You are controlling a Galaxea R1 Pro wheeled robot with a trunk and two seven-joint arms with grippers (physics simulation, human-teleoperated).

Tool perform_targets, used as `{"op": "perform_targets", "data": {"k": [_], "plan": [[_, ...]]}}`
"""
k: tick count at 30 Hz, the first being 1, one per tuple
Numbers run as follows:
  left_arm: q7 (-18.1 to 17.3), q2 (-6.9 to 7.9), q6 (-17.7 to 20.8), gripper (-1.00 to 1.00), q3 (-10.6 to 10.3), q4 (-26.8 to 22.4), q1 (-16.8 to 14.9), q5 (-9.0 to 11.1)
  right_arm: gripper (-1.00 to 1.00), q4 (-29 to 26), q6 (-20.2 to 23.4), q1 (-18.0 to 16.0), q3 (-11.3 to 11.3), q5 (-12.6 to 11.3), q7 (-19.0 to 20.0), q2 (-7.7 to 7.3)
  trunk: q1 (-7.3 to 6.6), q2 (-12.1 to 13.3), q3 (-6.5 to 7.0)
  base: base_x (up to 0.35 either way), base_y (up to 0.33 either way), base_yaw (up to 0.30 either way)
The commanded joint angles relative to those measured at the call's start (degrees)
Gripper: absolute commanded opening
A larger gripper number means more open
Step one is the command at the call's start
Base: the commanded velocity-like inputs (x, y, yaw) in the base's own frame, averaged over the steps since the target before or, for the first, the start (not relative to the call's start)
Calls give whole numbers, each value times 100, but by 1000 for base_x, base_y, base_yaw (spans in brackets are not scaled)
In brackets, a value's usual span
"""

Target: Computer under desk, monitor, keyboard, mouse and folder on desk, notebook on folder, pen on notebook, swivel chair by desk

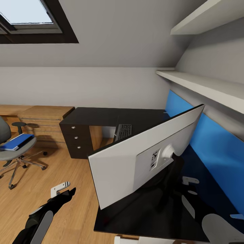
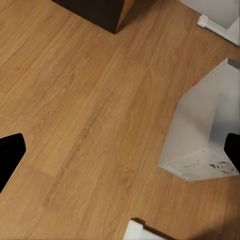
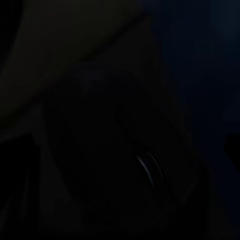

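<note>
Monitor [image 1: 135, 162] work looks like the job right now. The big screen stands on the near end of the black counter [image 1: 101, 117], close to its front edge. Its pale back faces the robot and it leans a bit to one side.

I think it should stand straight, farther in from that edge, with room beside it for the keyboard [image 1: 123, 131]. The keyboard lies on the far part of the counter, above the gap next to the drawers.

To do this well, push slowly and low down, near the stand. A push high up could tip the screen over.

The right wrist view is almost all dark, so I cannot tell if the right pincer is wide, narrow or holding something. It may be very close to the screen, so it should go gently.

The left pincer [image 1: 61, 188] hangs low over the wooden floor [image 1: 67, 169]. Its black fingertips [image 2: 10, 157] are wide apart and hold nothing. A pale grey box [image 2: 200, 130] sits on the floor near it.

The blue folder [image 1: 15, 142] waits on the seat of the swivel chair [image 1: 17, 154], well away from the counter.
</note>
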Motion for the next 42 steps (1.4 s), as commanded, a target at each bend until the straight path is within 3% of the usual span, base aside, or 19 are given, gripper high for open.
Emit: {"op": "perform_targets", "data": {"k": [1, 30, 31, 42], "plan": [[45, 1, 24, 100, -4, -16, -4, 61, 100, 211, 44, 2, 43, -57, -36, -5, 24, -45, -26, 0, 0, 0], [54, 8, 26, 100, -4, -3, -4, 53, 100, 211, 44, -1, 43, -46, -36, -5, 24, -45, -26, 18, 0, 0], [54, 8, 26, 100, -4, -2, -4, 53, -100, 211, 44, 1, 45, -45, -36, -5, 24, -45, -26, 2, 0, 0], [54, 8, 26, 100, -4, 2, -4, 53, -100, 205, 44, 2, 61, -39, -28, -4, 24, -45, -26, 0, 0, 0]]}}
